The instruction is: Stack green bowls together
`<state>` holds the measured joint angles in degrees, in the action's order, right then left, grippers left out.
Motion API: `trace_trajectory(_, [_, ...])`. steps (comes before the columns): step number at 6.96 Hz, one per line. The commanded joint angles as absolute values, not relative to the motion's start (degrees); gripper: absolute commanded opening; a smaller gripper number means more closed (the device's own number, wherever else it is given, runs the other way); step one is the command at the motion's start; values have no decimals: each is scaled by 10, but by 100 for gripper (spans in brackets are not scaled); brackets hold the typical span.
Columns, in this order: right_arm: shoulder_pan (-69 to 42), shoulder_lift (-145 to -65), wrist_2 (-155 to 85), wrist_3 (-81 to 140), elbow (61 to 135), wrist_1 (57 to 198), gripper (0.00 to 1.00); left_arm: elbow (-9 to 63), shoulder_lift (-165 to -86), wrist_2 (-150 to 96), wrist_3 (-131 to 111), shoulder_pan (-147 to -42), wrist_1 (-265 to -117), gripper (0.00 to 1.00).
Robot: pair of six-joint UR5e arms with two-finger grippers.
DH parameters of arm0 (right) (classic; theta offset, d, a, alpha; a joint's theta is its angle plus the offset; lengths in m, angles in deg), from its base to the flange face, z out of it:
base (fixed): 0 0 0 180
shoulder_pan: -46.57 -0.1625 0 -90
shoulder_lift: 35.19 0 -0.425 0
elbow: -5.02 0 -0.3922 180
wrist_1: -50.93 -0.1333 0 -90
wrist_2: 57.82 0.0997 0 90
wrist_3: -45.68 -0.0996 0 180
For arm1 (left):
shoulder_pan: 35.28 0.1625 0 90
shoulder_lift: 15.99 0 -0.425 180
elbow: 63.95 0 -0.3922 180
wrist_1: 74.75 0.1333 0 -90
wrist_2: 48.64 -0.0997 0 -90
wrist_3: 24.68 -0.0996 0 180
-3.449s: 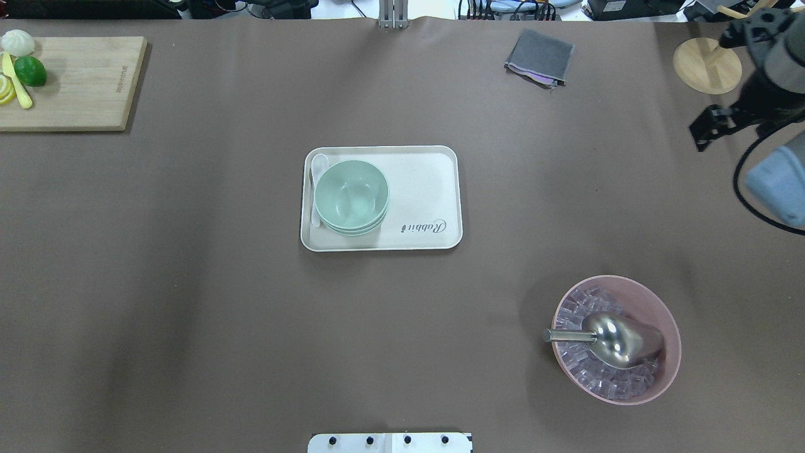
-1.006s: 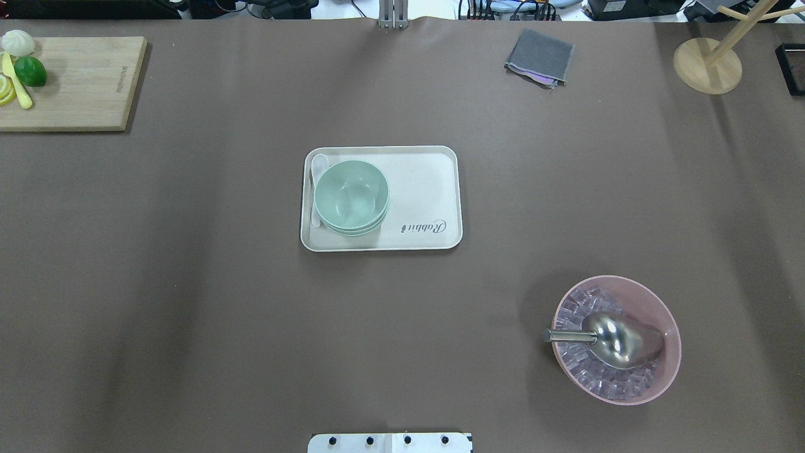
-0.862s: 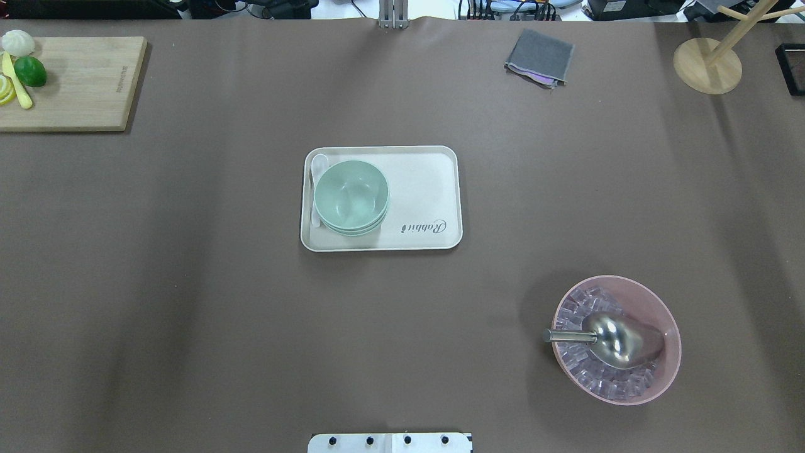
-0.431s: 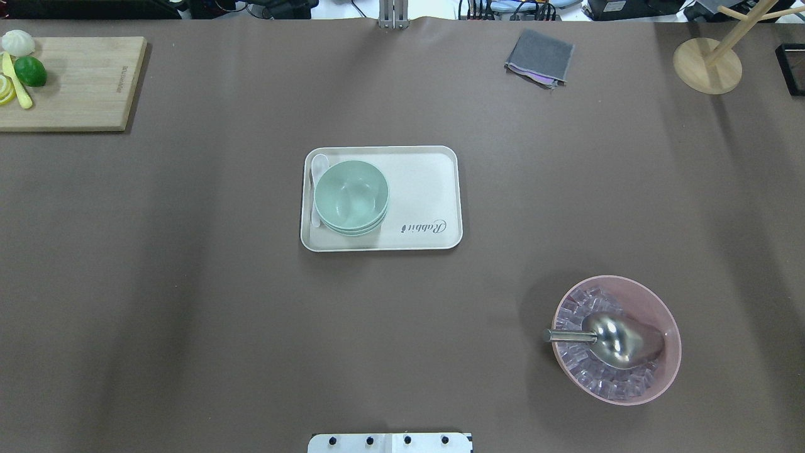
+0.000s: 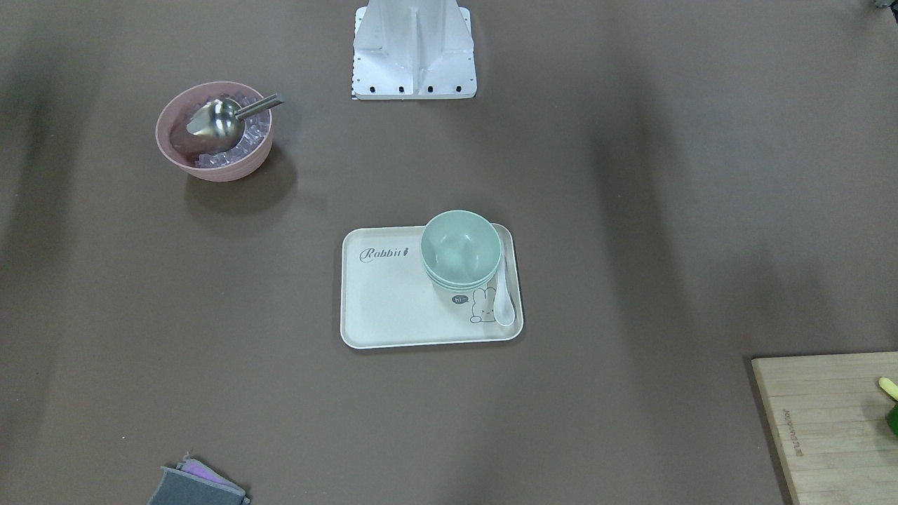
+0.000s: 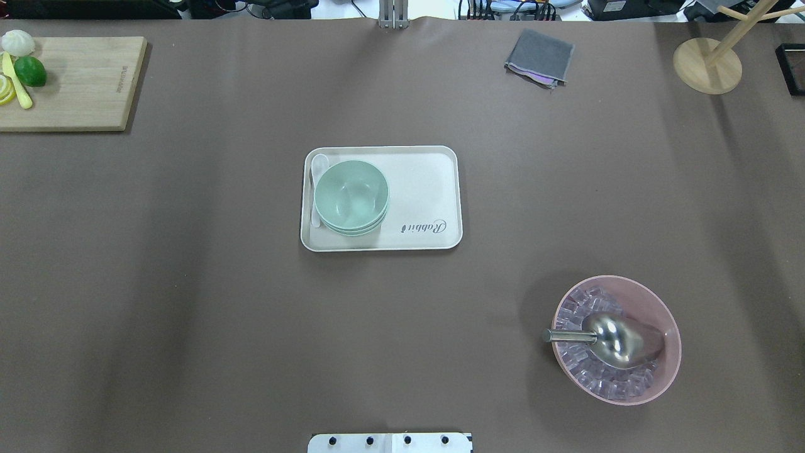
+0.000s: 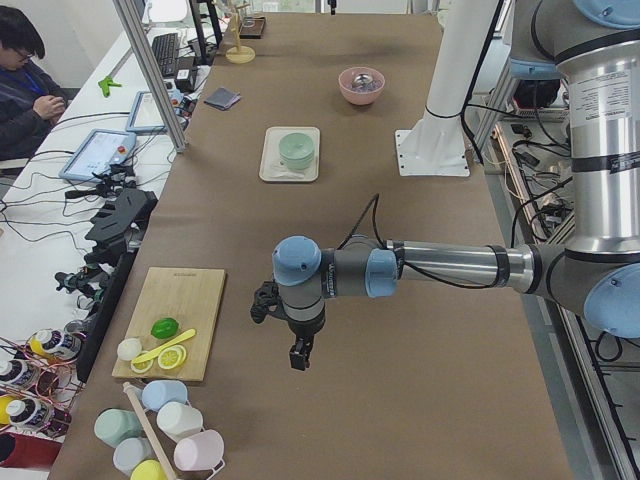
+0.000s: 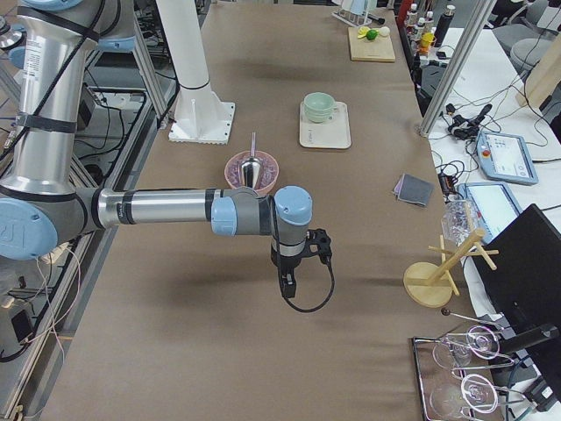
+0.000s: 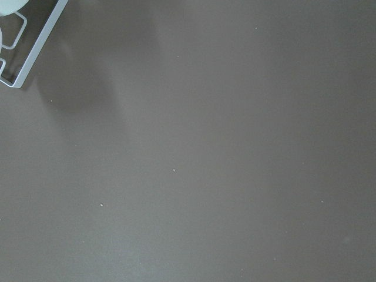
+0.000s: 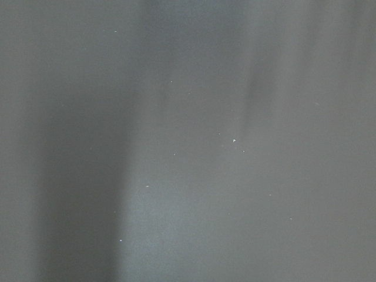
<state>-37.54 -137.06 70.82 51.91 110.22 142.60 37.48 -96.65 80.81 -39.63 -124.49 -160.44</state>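
- Brown surface [image 6: 188,314]: carries every item listed; neither arm shows in the overhead or front views.
- Far left: the left jaws, at the end of the left arm [image 7: 440,265], point down over bare surface, well apart from the tray. Seen only from the side; cannot tell whether they are parted or closed.
- Left: wooden cutting board [image 6: 82,82], no part of the task.
- Centre: white tray [image 6: 421,189] holding the green bowls [image 6: 351,195], three rims nested into one upright stack at the tray's left end, just beside a white spoon [image 6: 319,165]. No loose green bowl shows anywhere, so the stacking reads as done, with nothing left.
- Right: pink bowl [image 6: 654,305] with metal scoop [image 6: 619,340], well apart from the stack.
- Far right: the right jaws, on the right arm [image 8: 166,209], point down over bare surface; side view only, so their state cannot be told.
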Motion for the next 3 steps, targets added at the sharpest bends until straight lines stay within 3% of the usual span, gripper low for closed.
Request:
trace_trajectory(1, [-372,-1372,714,519,1102,1426,100,375,-965,808,-396,-1245,-1604,99])
trace_trajectory(3, [-368,-1373,714,519,1102,1426,100,374,-965,808,-396,-1245,-1604,99])
